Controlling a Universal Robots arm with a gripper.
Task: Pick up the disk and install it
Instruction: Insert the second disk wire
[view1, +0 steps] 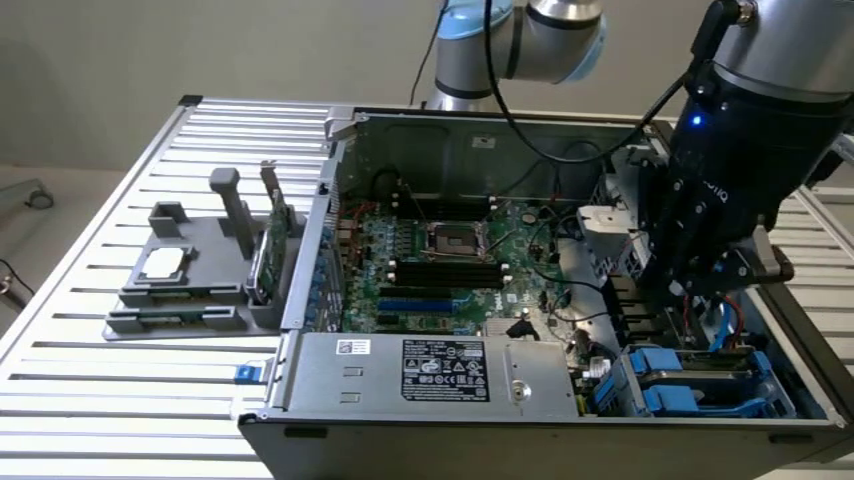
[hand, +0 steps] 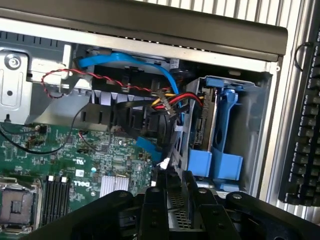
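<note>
The disk (hand: 206, 125), a grey metal drive edged by a blue plastic carrier frame, stands on edge in the drive bay at the corner of the open computer case. In the exterior view its blue carrier (view1: 694, 385) shows at the case's lower right. My gripper (view1: 707, 285) hangs over the case just above that bay, beside a bundle of red, yellow and black cables (hand: 167, 100). In the wrist view the gripper (hand: 172, 195) is a short way from the disk and is not touching it.
The motherboard (view1: 441, 265) fills the case floor, and the power supply (view1: 434, 375) lies along its near side. A blue cable (hand: 125, 60) arcs beside the bay. On the exterior view's left, a grey tray (view1: 187, 290) holds a square chip and an upright green card (view1: 276, 245). A black cable chain lies outside the case.
</note>
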